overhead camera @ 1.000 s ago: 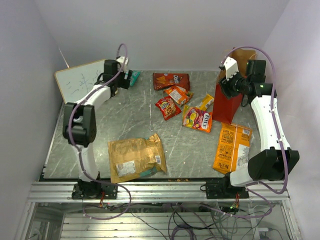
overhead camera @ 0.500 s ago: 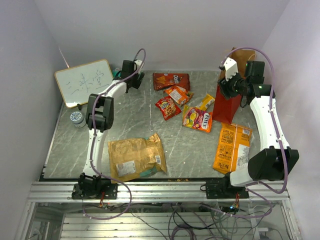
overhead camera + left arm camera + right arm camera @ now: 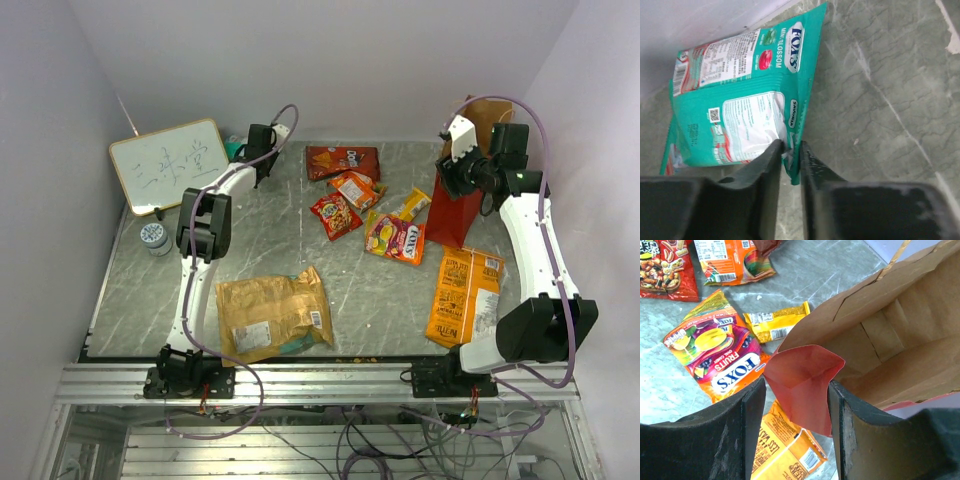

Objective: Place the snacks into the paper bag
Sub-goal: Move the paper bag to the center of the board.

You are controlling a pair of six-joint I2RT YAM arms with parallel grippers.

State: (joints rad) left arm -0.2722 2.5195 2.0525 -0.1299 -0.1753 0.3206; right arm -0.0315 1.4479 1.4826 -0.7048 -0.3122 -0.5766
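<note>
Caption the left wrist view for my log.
Left tool pinches the edge of a teal Fox's Mint Blossom packet lying on the marbled table beside the wall.

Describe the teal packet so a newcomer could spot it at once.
Find the white board at the far left. Just right of it lies the teal packet, one corner pinched in the left gripper. It is the only teal pack, marked Fox's Mint Blossom; the others are red, orange, yellow or tan.
</note>
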